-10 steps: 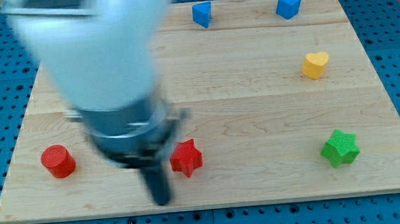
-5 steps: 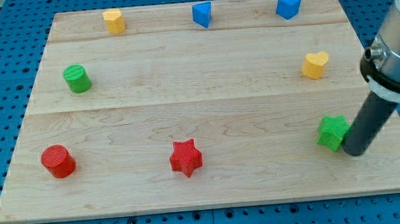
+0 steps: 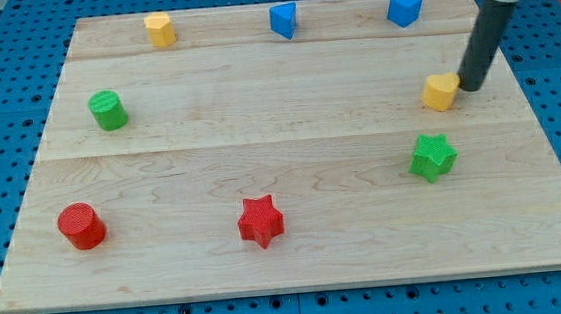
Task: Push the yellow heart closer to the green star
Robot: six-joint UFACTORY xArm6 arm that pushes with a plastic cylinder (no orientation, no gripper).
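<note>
The yellow heart lies at the view's right, in the upper half of the wooden board. The green star lies just below it, slightly to the left, a short gap apart. My tip is at the heart's right edge, touching or nearly touching it. The dark rod rises from there toward the view's top right corner.
A red star and a red cylinder lie near the view's bottom. A green cylinder is at the left. A yellow block and two blue blocks line the top edge.
The arm swept from the board's left to the right. The green star was pushed left and up. My tip then moved up to the yellow heart's right side.
</note>
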